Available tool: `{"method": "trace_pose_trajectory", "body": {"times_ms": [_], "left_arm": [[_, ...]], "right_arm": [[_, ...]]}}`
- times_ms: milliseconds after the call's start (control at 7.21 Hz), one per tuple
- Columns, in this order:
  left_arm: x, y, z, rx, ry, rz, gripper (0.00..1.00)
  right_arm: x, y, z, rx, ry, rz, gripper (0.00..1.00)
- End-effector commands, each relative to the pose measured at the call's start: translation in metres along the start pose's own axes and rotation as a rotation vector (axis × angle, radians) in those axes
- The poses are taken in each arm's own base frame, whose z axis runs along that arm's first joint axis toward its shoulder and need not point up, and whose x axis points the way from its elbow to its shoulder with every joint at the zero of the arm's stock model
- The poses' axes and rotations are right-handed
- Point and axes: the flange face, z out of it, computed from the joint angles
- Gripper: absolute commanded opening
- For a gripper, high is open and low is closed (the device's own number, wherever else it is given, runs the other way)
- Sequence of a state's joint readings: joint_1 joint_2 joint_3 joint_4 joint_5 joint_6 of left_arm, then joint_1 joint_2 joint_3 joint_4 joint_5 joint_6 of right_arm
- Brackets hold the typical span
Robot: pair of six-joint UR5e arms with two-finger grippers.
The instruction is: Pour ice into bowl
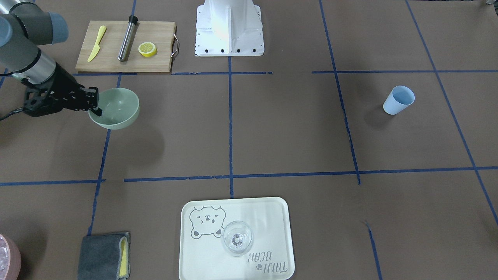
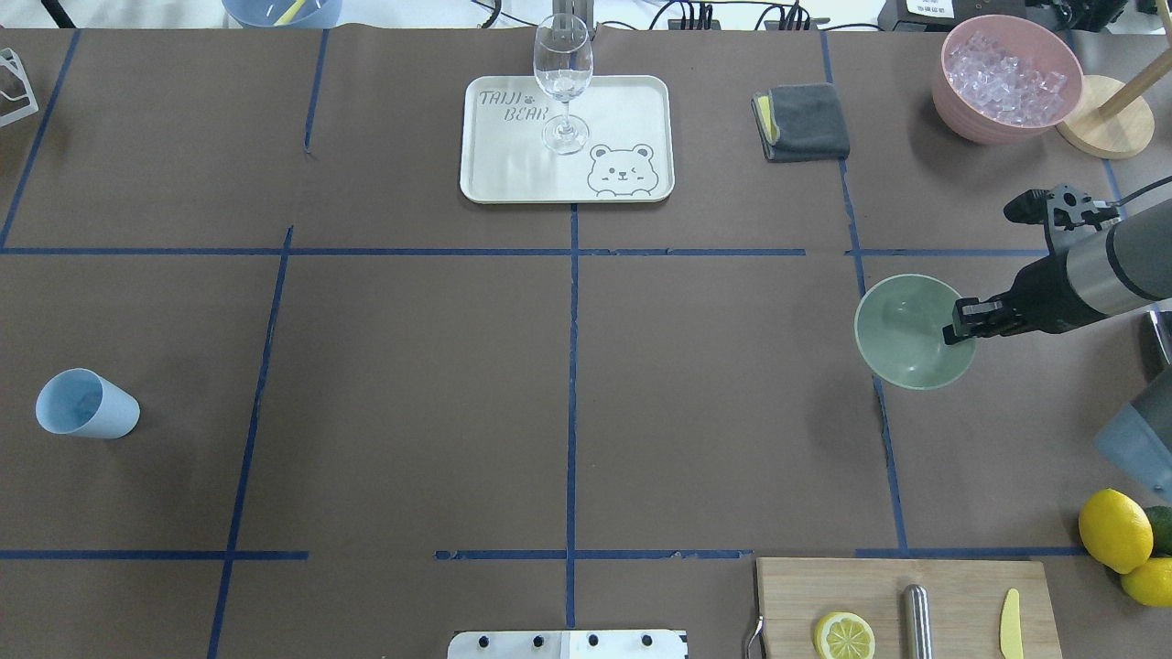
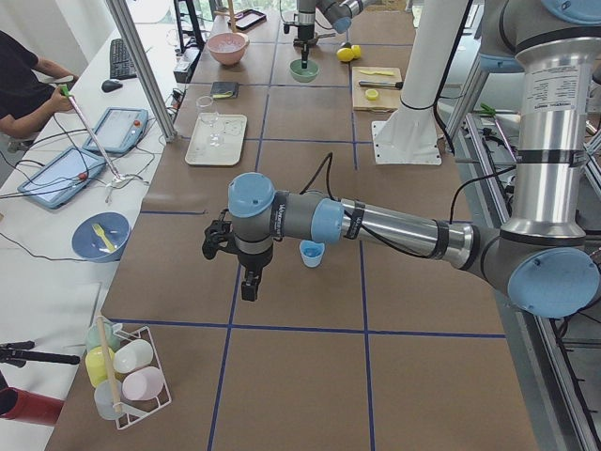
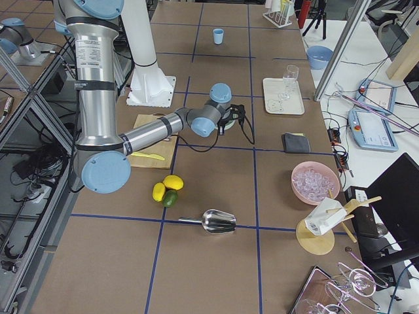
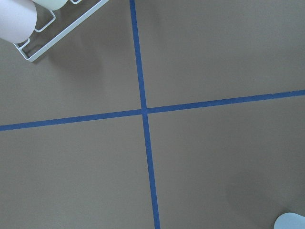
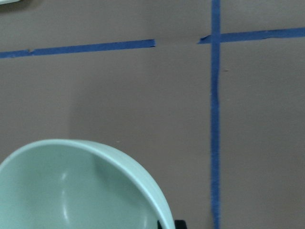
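My right gripper (image 2: 957,329) is shut on the rim of the pale mint-green bowl (image 2: 902,334) and holds it above the table, its shadow cast below it. The bowl (image 1: 120,105) looks empty; its inside fills the lower left of the right wrist view (image 6: 71,191). The ice (image 2: 1007,69) is a heap of clear cubes in a pink container (image 2: 957,101) at the far right corner, apart from the bowl. My left gripper (image 3: 249,287) shows only in the exterior left view, hanging over the table near a blue cup (image 3: 311,253); I cannot tell whether it is open or shut.
A tray (image 2: 513,178) with a wine glass (image 2: 562,82) stands at the far middle, a grey cloth (image 2: 806,124) beside it. A cutting board (image 2: 952,586) holds a lemon half, a metal muddler and a yellow knife. Lemons (image 2: 1112,531) and a metal scoop (image 4: 219,221) lie to the right.
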State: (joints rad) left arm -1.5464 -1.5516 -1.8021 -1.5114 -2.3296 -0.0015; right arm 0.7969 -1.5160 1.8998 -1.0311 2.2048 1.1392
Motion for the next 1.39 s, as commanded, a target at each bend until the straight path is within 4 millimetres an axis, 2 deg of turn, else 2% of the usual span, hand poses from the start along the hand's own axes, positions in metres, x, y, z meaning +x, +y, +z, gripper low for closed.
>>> {"method": "trace_pose_trajectory", "body": {"times_ms": [0,139,277,416,555,693,971,1248], "left_arm": [[0.002,-0.002,-0.002,0.007,0.001,0.007,1.0],[0.002,-0.002,-0.002,0.007,0.002,0.007,1.0],[0.002,-0.002,-0.002,0.007,0.001,0.007,1.0],[0.002,-0.003,-0.002,0.018,0.001,0.017,1.0],[0.003,-0.003,-0.003,0.027,0.001,0.026,1.0],[0.003,-0.003,-0.003,0.027,0.001,0.026,1.0],[0.003,-0.002,-0.003,0.028,0.001,0.027,1.0],[0.003,-0.002,-0.003,0.027,0.001,0.026,1.0]], "right_arm": [[-0.13,0.028,0.047,-0.007,-0.006,0.086,0.0],[-0.2,0.04,0.064,-0.012,0.047,0.11,0.0],[-0.241,0.052,0.08,-0.009,0.062,0.157,0.0],[-0.274,0.051,0.101,-0.015,0.061,0.225,0.0],[-0.295,0.043,0.122,-0.003,0.08,0.24,0.0],[-0.294,0.04,0.132,0.002,0.096,0.241,0.0],[-0.313,0.029,0.157,0.05,0.054,0.274,0.0],[-0.318,0.03,0.159,0.048,0.051,0.285,0.0]]}}
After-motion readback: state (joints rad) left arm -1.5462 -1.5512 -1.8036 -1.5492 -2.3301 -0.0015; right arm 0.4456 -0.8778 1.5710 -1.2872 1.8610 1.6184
